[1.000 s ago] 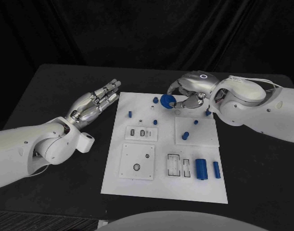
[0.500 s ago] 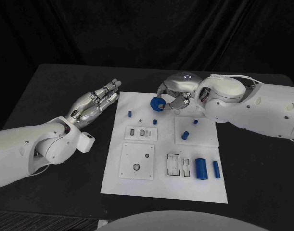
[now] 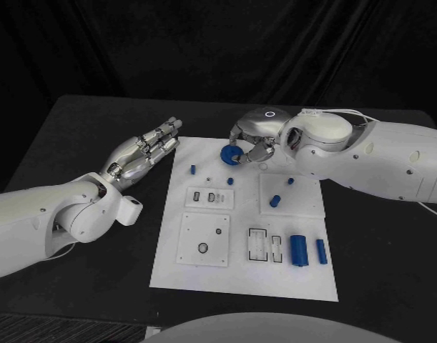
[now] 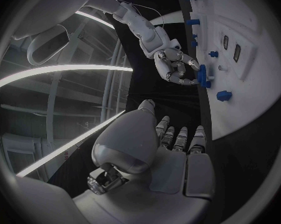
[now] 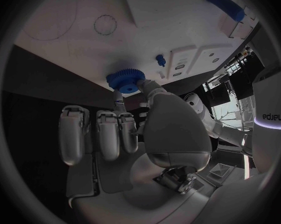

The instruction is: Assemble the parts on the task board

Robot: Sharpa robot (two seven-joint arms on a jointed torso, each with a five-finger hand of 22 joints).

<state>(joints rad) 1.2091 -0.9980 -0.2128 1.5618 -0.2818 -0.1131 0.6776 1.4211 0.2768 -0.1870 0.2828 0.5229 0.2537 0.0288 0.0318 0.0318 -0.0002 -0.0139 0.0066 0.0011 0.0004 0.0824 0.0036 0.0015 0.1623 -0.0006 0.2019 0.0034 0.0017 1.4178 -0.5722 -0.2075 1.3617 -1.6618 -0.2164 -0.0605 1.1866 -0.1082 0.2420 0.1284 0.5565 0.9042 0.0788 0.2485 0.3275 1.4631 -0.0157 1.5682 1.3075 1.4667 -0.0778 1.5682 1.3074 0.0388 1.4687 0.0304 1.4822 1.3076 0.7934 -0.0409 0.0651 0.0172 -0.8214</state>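
Since a second ago your right hand [image 3: 251, 146] has carried the small blue toothed plastic gear [image 3: 232, 155], pinched, leftward above the white task board [image 3: 241, 264]; lower it squarely. Left hand [image 3: 141, 153] hangs released.

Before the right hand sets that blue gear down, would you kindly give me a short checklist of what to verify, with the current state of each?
1. Blue gear held by the right hand: ok, pinched in its fingers.
2. Gear over the task board: ok, at its far edge.
3. Left hand off the board: ok, open beside it.
4. Gear clear of the small blue peg: ok, apart.
5. Gear's target post: cannot tell.
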